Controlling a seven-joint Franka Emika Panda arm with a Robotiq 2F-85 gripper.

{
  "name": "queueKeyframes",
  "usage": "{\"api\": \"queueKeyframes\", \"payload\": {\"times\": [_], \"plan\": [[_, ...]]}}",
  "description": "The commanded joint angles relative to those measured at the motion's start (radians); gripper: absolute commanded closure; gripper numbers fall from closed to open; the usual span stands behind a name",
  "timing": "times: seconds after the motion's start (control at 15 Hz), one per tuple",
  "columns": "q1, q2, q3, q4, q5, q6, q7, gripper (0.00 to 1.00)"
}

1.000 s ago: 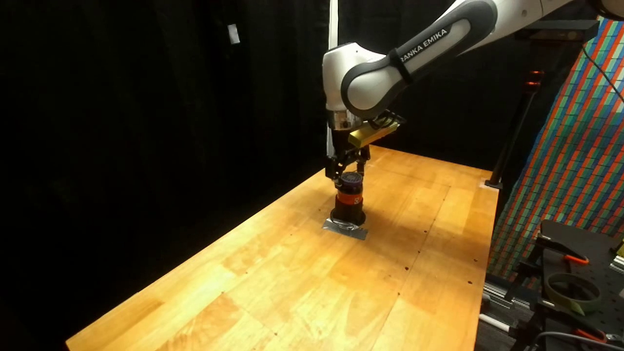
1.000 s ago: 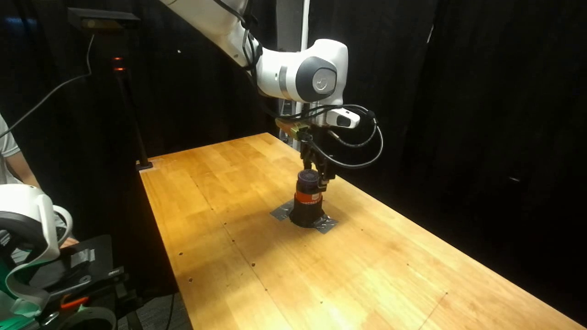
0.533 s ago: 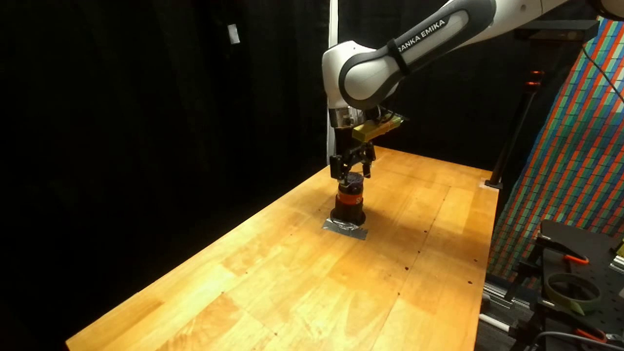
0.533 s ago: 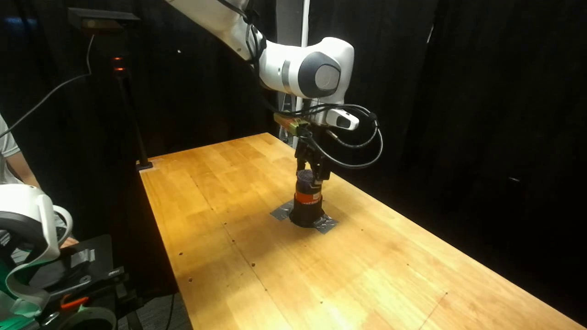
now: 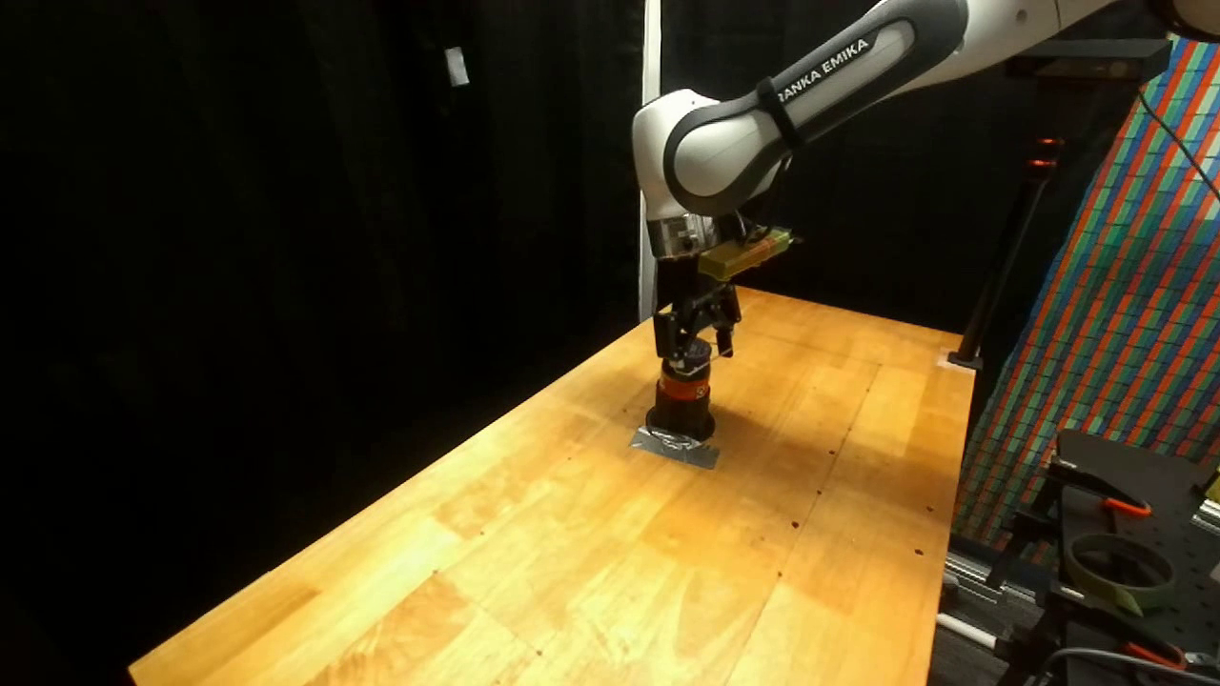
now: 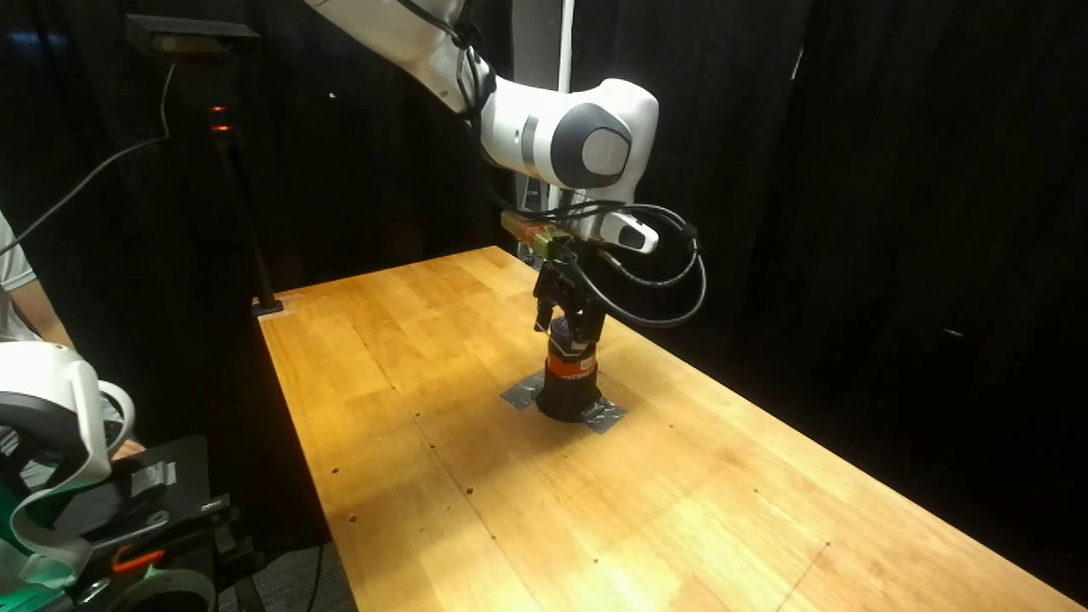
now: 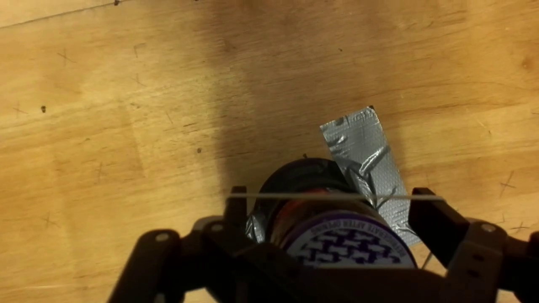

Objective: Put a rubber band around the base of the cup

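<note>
One black gripper [image 7: 329, 198] right by one dark, orange-banded cylindrical cup [image 5: 682, 391], jaws spread. One thin pale rubber band [image 7: 294, 195] spans them.

We distinguish the dark cup [image 5: 682, 393] with an orange-red label [image 6: 571, 367] and a purple-patterned white lid [image 7: 349, 242], the pale rubber band [image 7: 303, 196], black gripper [image 7: 328, 200], silver-grey tape [image 7: 385, 168], wood-grained honey-brown table [image 5: 572, 543], black curtain [image 5: 286, 286], white-and-grey arm [image 5: 724, 157], and a backdrop [image 5: 1115, 305] chequered in red, green and blue.
</note>
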Motion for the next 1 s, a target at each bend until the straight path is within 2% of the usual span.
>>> {"api": "queueKeyframes", "payload": {"times": [0.0,0.07,0.13,0.2,0.27,0.67,0.73,0.93], "plan": [[0.004,-0.042,0.003,-0.078,0.003,0.048,0.0,0.0],[0.008,-0.051,0.0,-0.097,-0.003,0.067,0.003,0.0],[0.011,-0.064,-0.001,-0.125,-0.007,0.095,0.005,0.25],[0.014,-0.074,-0.003,-0.146,-0.011,0.119,0.008,0.25],[0.014,-0.091,-0.002,-0.178,-0.013,0.146,0.004,0.32],[0.022,-0.214,0.002,-0.371,-0.023,0.279,0.0,0.81],[0.021,-0.231,0.004,-0.397,-0.023,0.297,-0.001,0.87],[0.042,-0.274,-0.01,-0.484,-0.058,0.432,0.044,0.94]]}}
